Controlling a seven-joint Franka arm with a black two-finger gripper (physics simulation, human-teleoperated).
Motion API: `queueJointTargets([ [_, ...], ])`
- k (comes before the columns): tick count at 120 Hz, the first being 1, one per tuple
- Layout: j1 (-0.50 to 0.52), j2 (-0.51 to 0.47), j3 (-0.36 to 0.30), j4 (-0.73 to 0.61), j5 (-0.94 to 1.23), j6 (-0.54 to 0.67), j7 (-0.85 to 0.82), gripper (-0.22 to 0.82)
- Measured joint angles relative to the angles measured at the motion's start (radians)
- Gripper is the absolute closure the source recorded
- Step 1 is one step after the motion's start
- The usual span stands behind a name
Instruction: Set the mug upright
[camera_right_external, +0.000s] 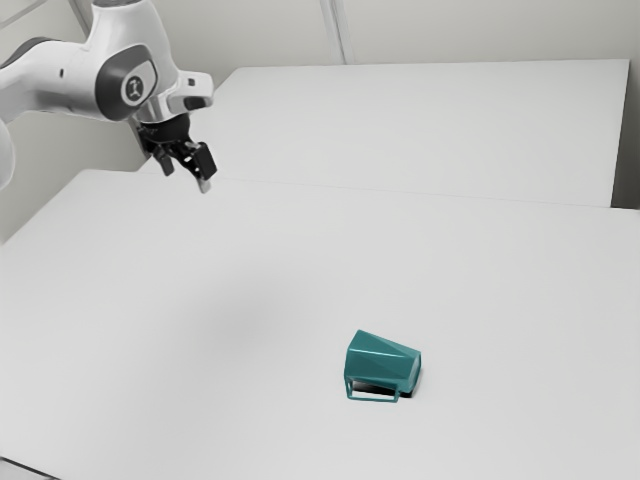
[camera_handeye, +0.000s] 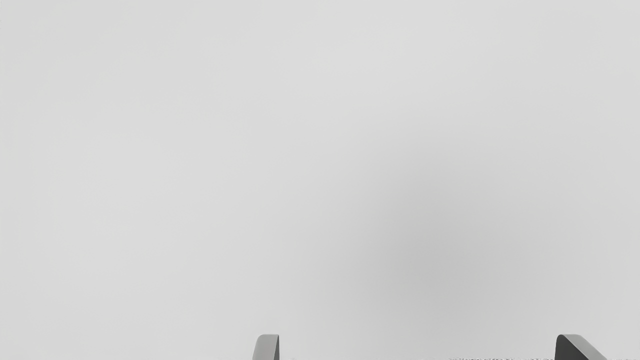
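Observation:
High above the table at the exterior view's upper left is my gripper (camera_right_external: 187, 176), well away from the mug. In the wrist view the gripper (camera_handeye: 417, 347) is open, its two fingertips far apart with nothing between them. A teal mug (camera_right_external: 383, 362) lies on its side on the table, toward the lower middle of the exterior view. Its handle lies on the side facing the exterior camera, low against the table.
The white table (camera_right_external: 200, 400) stretches beneath the arm and the mug. Behind it, a white panel-like surface (camera_right_external: 430, 125) borders the table's far side. Pale walls stand farther back.

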Motion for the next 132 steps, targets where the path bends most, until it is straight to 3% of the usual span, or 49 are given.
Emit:
queueJointTargets([
  [19, -0.006, -0.041, 0.003, -0.034, -0.025, -0.010, -0.032, 0.00],
  [41, -0.097, -0.249, 0.018, -0.292, -0.201, 0.075, -0.087, 0.00],
  [59, -0.136, -0.300, 0.019, -0.481, -0.334, 0.185, -0.158, 0.00],
  [73, -0.172, -0.301, 0.008, -0.567, -0.426, 0.273, -0.202, 0.00],
  [94, -0.307, -0.294, 0.014, -0.658, -0.586, 0.444, -0.250, 0.00],
  [132, -0.386, -0.186, 0.021, -0.693, -0.892, 0.603, -0.276, 0.00],
])
